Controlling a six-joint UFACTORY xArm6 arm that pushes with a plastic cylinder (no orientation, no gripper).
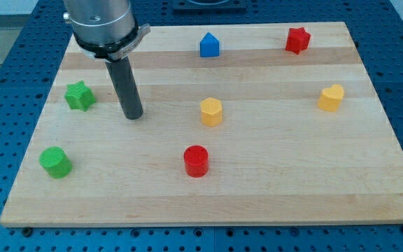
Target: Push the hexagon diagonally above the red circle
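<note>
A yellow hexagon [211,111] stands near the middle of the wooden board [271,203]. A red circle [196,161] stands below it, slightly to the view's left, with a gap between them. My tip [132,115] rests on the board to the left of the hexagon, well apart from it, and to the right of a green star [80,96]. It touches no block.
A green circle [54,162] sits at the lower left. A blue house-shaped block [209,45] is at the top middle, a red star [297,40] at the top right, and a yellow heart-shaped block [331,98] at the right.
</note>
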